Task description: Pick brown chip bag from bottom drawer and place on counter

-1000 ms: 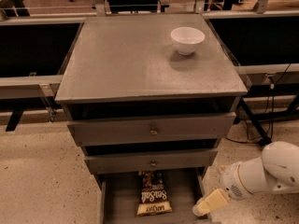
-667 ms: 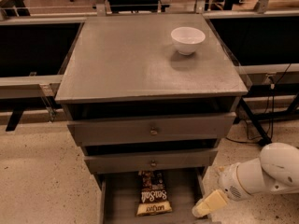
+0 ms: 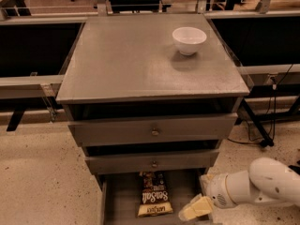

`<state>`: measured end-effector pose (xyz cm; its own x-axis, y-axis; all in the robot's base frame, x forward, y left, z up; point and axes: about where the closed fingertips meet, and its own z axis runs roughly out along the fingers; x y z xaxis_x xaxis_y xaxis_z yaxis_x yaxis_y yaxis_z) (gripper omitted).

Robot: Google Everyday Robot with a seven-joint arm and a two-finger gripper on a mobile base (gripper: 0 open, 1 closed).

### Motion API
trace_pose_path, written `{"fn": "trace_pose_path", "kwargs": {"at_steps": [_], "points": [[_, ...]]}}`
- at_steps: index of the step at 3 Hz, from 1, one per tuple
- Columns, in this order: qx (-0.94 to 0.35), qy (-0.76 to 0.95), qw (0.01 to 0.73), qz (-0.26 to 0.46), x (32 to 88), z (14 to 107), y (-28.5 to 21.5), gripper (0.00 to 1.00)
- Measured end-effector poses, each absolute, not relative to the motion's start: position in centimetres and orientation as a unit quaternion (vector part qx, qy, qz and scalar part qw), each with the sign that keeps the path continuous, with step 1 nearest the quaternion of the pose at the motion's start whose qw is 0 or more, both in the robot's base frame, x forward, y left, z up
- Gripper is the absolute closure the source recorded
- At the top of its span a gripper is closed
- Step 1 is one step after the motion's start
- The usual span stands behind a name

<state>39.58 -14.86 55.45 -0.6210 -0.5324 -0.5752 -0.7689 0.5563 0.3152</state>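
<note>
Brown chip bag [image 3: 152, 198] lies flat on the floor of the bottom drawer [image 3: 123, 201], which is pulled out toward the camera. The bag lies lengthwise along the drawer's depth, roughly midway between its side walls, white lettering facing up and the tan band at the near end.

Over the drawer's right side hovers the gripper [image 3: 195, 208], a pale tan tip on a white arm [image 3: 265, 184] that reaches in from the drawer's right. It sits near the brown chip bag's near right corner but apart from it, and nothing is seen in its hold; whether it is open or closed cannot be told from this angle.

Directly above the drawer are two knobbed drawers, the middle drawer [image 3: 117, 164] and the upper drawer [image 3: 112, 132], each standing slightly out from the cabinet. Above those spreads the counter [image 3: 126, 60], grey and matte. A white bowl [image 3: 189, 40] stands upright on it, toward the corner that is far and right of the drawer.

On either side of the drawer lies speckled flooring [image 3: 40, 177], and black cables [image 3: 275, 102] hang beyond its right side.
</note>
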Motion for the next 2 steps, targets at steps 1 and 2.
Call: {"fn": "trace_pose_path", "kwargs": {"at_steps": [1, 2], "points": [[-0.338, 0.829, 0.310, 0.321, 40.1, 52.6, -11.9, 0.00], [-0.324, 0.818, 0.334, 0.339, 40.0, 50.6, -10.8, 0.00]]}}
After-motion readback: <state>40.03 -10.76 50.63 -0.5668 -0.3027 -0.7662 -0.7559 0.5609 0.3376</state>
